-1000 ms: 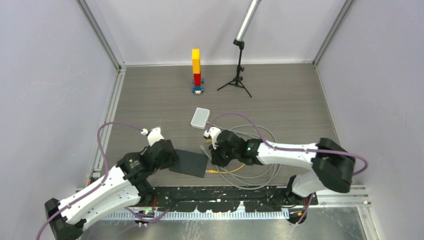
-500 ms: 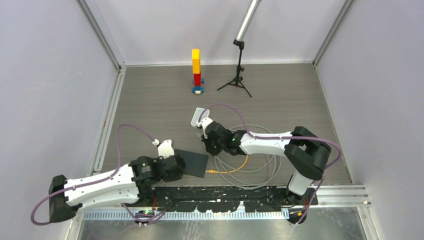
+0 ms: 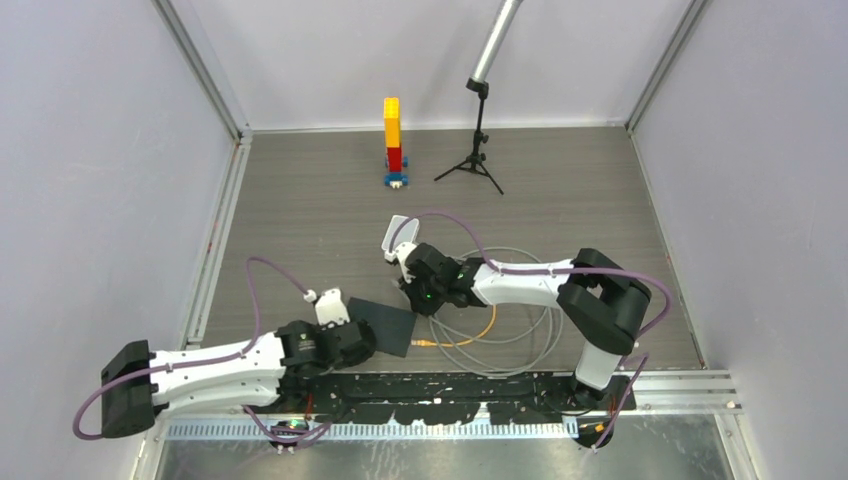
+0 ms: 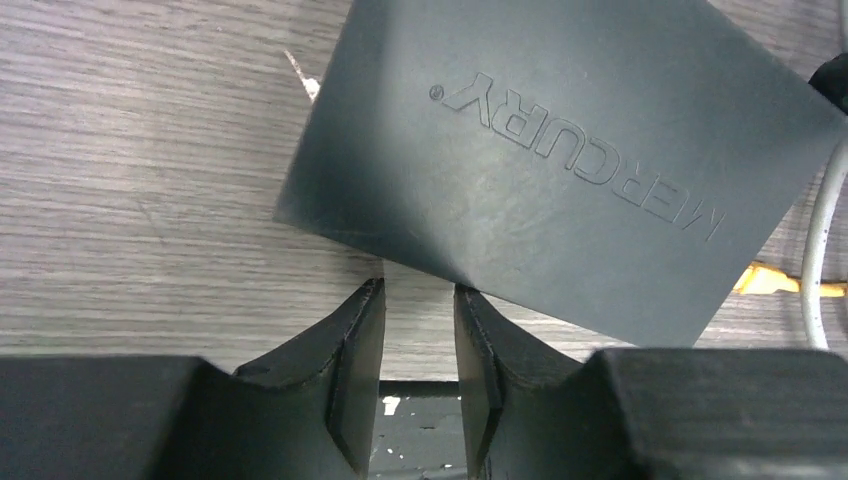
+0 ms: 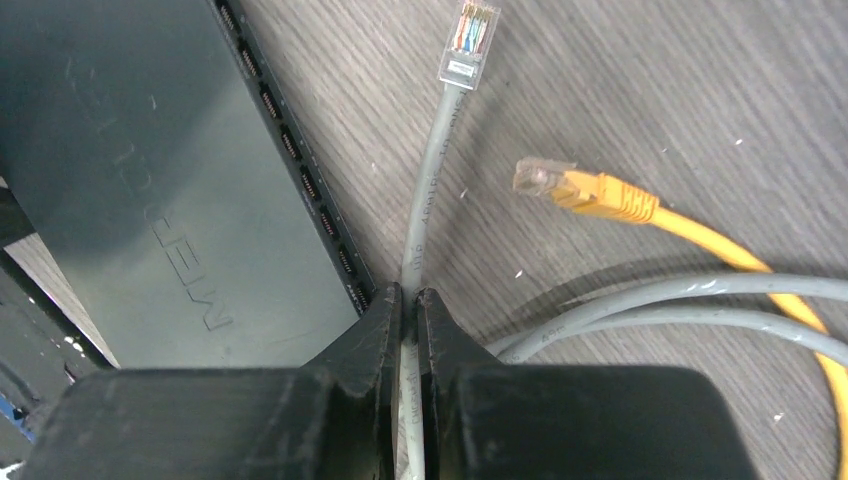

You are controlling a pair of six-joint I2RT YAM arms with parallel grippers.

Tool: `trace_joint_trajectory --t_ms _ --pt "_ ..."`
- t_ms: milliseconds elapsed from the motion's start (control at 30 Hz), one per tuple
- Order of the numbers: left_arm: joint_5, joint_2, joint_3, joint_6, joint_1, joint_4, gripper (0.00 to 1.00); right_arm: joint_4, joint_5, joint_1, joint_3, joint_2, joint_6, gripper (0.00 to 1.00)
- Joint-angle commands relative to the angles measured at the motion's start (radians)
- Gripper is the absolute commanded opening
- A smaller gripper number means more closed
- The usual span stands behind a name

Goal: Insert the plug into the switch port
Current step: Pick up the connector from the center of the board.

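The switch is a flat dark grey box marked MERCURY [image 3: 385,322] [image 4: 560,150], lying near the table's front edge. A row of switch ports [image 5: 300,180] runs along the side that faces the cables. My right gripper [image 5: 408,292] [image 3: 415,298] is shut on a grey cable, a short way behind its clear plug [image 5: 468,40]. The plug hangs over the wood, beside the port row and apart from it. My left gripper [image 4: 418,288] [image 3: 362,337] stands open by a narrow gap at the switch's near edge, with only table between its fingers.
An orange cable with its own clear plug [image 5: 545,178] lies right of the grey one. Grey cable loops [image 3: 530,330] coil under the right arm. A small white box [image 3: 397,232] sits behind the right wrist. A brick tower [image 3: 393,140] and a tripod [image 3: 475,150] stand at the back.
My left arm has drawn back and stretched low along the front edge, its jaws now opening. The right arm has swung left and farther out with the grey cable.
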Motion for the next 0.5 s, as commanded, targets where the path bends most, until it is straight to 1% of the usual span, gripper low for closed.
trace_joint_trajectory --t_ms 0,200,300,400,467 --pt "-0.086 0.042 -0.021 -0.041 -0.004 0.05 0.35 -0.013 -0.078 0.009 -0.036 -0.024 -0.014 0.0" --pt "-0.186 0.04 -0.01 -0.085 0.001 0.01 0.41 0.0 -0.113 0.035 -0.066 -0.049 0.011 0.01" --pt "-0.231 0.023 -0.002 -0.074 0.027 -0.003 0.46 0.037 -0.124 0.051 -0.081 -0.057 0.039 0.01" --pt "-0.233 0.025 0.015 0.013 0.104 0.02 0.49 0.109 -0.119 0.067 -0.092 -0.065 0.077 0.0" --pt "-0.198 0.038 0.021 0.099 0.179 0.071 0.5 0.156 -0.117 0.076 -0.092 -0.056 0.107 0.01"
